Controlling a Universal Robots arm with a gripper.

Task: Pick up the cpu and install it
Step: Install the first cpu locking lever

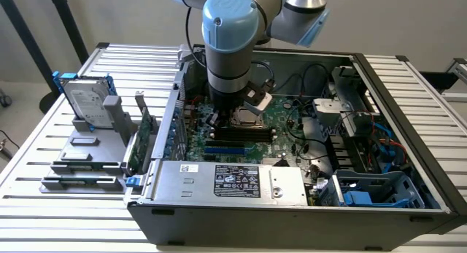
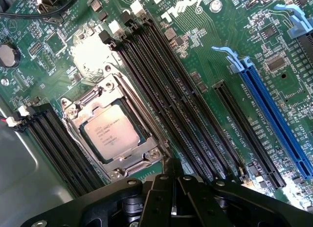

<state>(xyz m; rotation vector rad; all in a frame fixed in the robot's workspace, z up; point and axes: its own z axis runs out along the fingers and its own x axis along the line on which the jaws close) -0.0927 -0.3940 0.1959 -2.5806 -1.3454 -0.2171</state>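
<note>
Motherboard (image 2: 195, 56): we read "DELL" printed in white letters on the green board, beside the black memory slots (image 2: 181, 114).
Cpu (image 2: 111, 134): we see lines of print on its silver top, too fine to read.
Power supply label (image 1: 239, 182): we see print and marks, none legible.

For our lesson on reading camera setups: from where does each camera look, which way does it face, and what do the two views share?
Exterior view: off the arm, raised in front of the open computer case, looking down into it; the arm's blue-capped joints hang over the motherboard.
Wrist view: on the wrist, looking closely down on the motherboard; the shut jaws of the gripper show dark at the edge.
Shared: the cpu in its socket, the black memory slots, the blue slot.
</note>
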